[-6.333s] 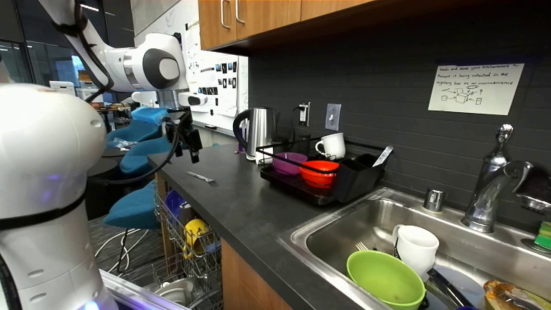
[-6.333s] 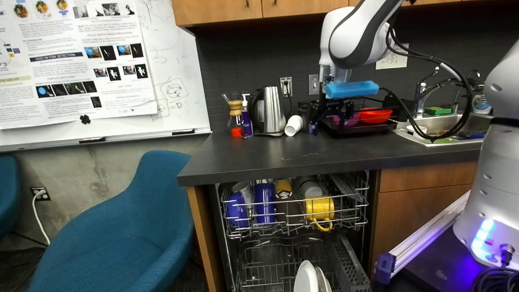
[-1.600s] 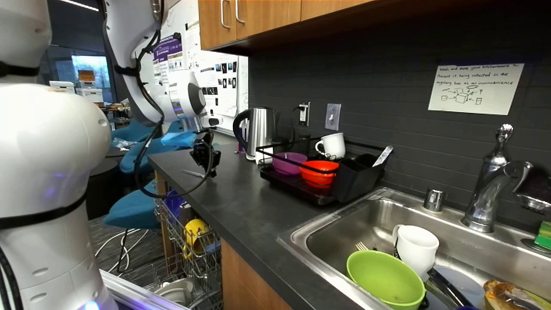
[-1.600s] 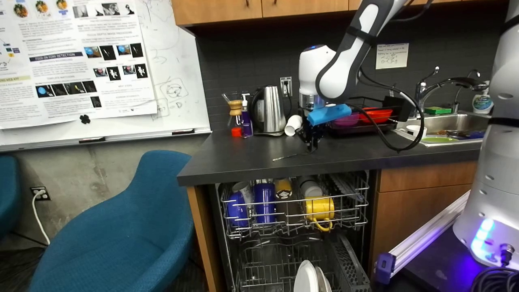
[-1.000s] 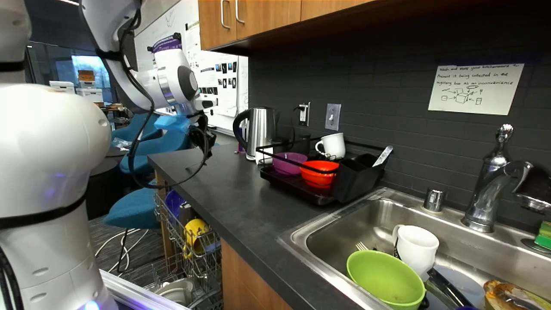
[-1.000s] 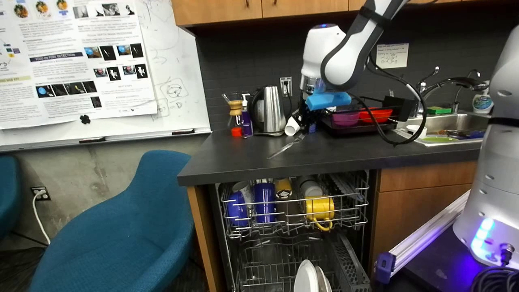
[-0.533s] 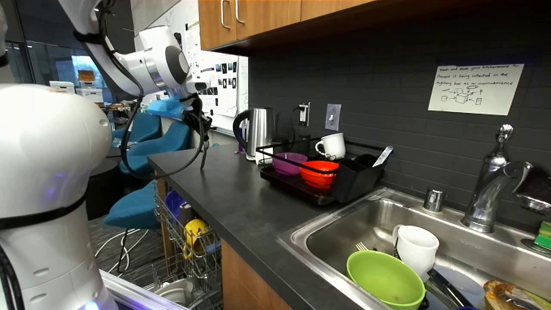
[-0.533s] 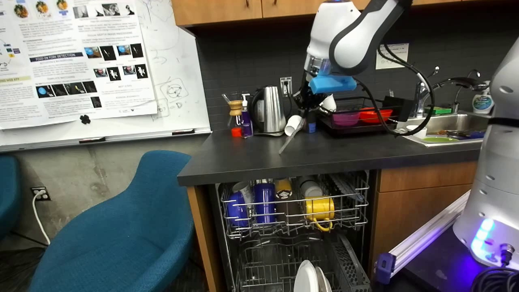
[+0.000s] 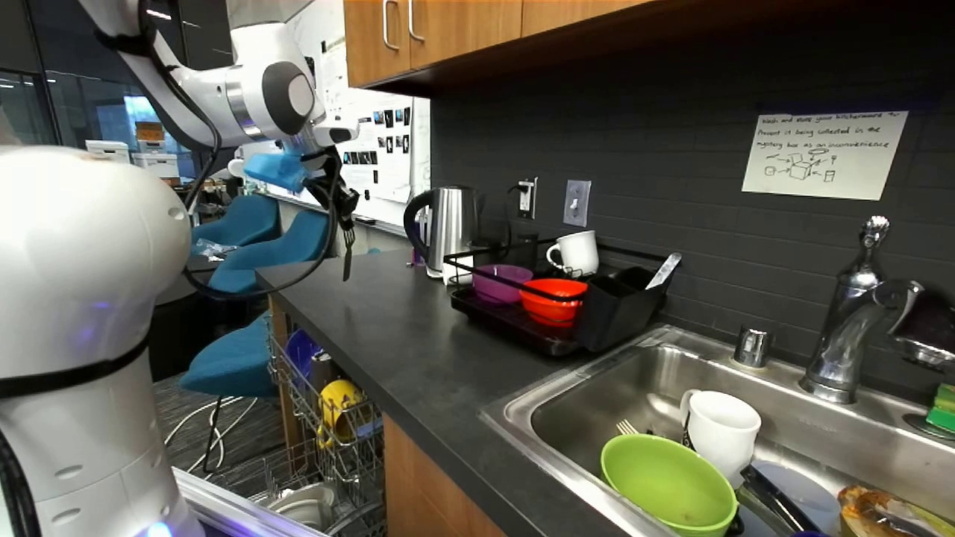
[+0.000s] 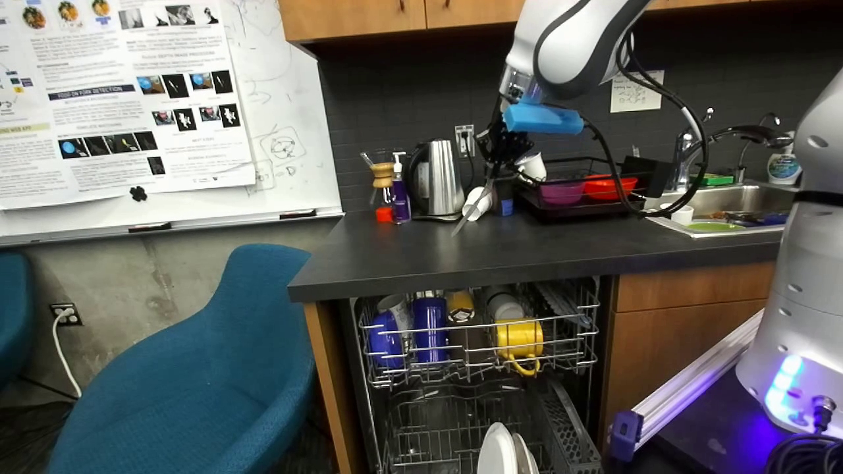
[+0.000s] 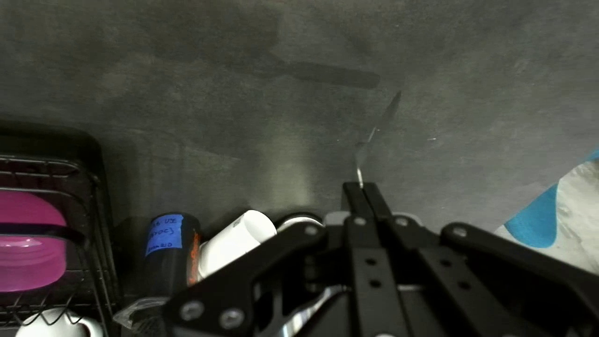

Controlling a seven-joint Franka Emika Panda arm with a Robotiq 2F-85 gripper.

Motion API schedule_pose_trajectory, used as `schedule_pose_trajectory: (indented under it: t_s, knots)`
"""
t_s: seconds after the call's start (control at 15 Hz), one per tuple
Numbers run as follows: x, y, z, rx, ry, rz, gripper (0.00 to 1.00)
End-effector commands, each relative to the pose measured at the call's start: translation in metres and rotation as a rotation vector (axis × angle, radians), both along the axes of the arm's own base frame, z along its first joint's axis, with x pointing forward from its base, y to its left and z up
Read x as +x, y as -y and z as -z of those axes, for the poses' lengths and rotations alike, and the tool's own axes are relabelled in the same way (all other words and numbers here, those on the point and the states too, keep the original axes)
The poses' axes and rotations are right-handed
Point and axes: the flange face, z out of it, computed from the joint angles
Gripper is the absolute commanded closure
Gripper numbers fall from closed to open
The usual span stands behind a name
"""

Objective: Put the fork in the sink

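Closed black jaws on the robot's gripper (image 9: 345, 222) are pinching a slim, silver, metal-looking fork (image 9: 348, 256) by its tined end; in the wrist view its thin edge is showing where the jaws are meeting. From where I am standing, the fork is hanging tines up, its long handle slanting downward, above a flat, dark grey counter (image 9: 440, 380). Farther back, a shiny, tall steel kettle (image 10: 445, 174) with a black handle is standing upright, and just beside it a plain white cup (image 11: 234, 241) is lying on its side. Next along, a black wire dish rack (image 9: 507, 328) is holding a round purple bowl (image 9: 498, 285), a round orange-red bowl (image 9: 552, 302) and a tilted white mug (image 9: 579, 252). Well apart from the fork, a large rectangular stainless-steel sink (image 9: 597, 403) is sitting recessed in the counter beneath a curved chrome faucet (image 9: 839, 343). Inside it, a round lime-green bowl (image 9: 668, 481) is resting near another white mug (image 9: 722, 429), and the pale tines of a separate fork (image 9: 625, 426) are poking up behind the bowl.
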Motion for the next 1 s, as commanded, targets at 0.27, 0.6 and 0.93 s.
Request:
schedule_pose_trajectory:
  t_s: [0.27, 0.6, 0.93]
  knots:
    - [-0.043, 0.039, -0.056, -0.128, 0.074, 0.153, 1.00]
    - [-0.069, 0.060, -0.097, -0.205, 0.140, 0.344, 1.00]
    - [-0.083, 0.086, -0.108, -0.278, 0.153, 0.552, 1.00]
